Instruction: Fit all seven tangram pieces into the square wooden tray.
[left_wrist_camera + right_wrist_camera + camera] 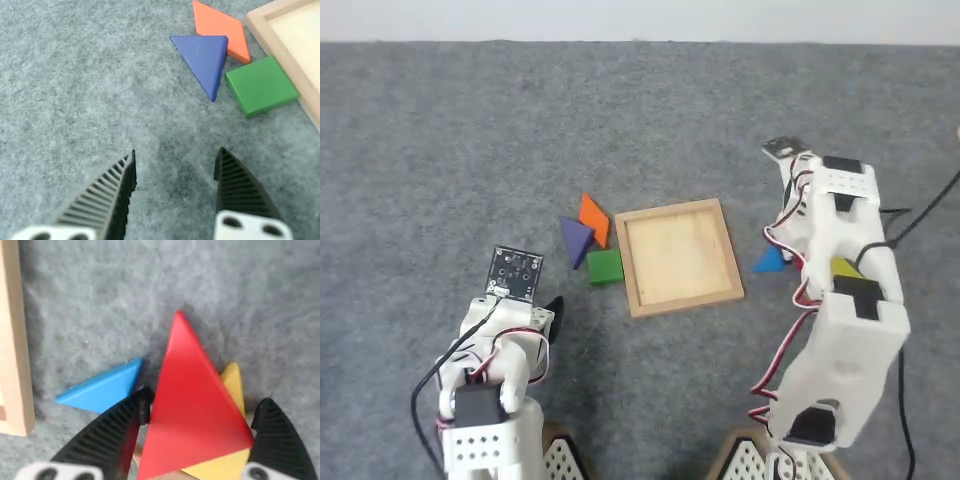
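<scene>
Right gripper (pixel 195 440) clamps red triangle (pixel 192 400) over yellow piece (pixel 232 385). It should lift straight up, avoid blue triangle (pixel 100 387) just beside it, then carry to tray (pixel 12 340). Left gripper (pixel 175 175) is wide.

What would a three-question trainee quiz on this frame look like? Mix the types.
1. True or false: the tray already holds a piece.
2. Pick one. The left gripper is: A) open over bare mat; B) shut on the green square; C) inside the tray.
3. Short answer: what colour is the triangle between the jaws of the right gripper?

Key: 1 false; 2 A; 3 red.
</scene>
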{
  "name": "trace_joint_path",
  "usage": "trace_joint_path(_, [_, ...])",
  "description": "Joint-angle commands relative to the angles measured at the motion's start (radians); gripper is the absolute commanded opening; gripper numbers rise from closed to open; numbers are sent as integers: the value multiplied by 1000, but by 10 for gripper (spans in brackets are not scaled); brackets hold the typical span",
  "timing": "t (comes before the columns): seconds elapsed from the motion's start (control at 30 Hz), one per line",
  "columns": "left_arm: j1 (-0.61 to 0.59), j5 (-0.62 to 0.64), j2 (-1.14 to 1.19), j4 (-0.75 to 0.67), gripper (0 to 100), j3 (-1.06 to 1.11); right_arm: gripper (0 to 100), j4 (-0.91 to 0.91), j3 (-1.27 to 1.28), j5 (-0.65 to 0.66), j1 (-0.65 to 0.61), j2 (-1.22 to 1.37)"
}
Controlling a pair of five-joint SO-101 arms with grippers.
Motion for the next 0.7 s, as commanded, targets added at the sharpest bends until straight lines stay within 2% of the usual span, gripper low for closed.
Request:
trace_joint_path(0.0, [2,-17,-21,6,248,-8,333,1,-12,11,-10,16])
trace_joint_path(0.17, [2,-17,-21,6,248,-8,321,22,-31,9,-15,22])
trace_joint_path(0.43, [2,-17,-21,6,248,-8,54,15,-32,-58,-16,16])
trace_joint_path(0.67, [2,-17,-21,6,248,-8,74,125,-129,-60,-33,16])
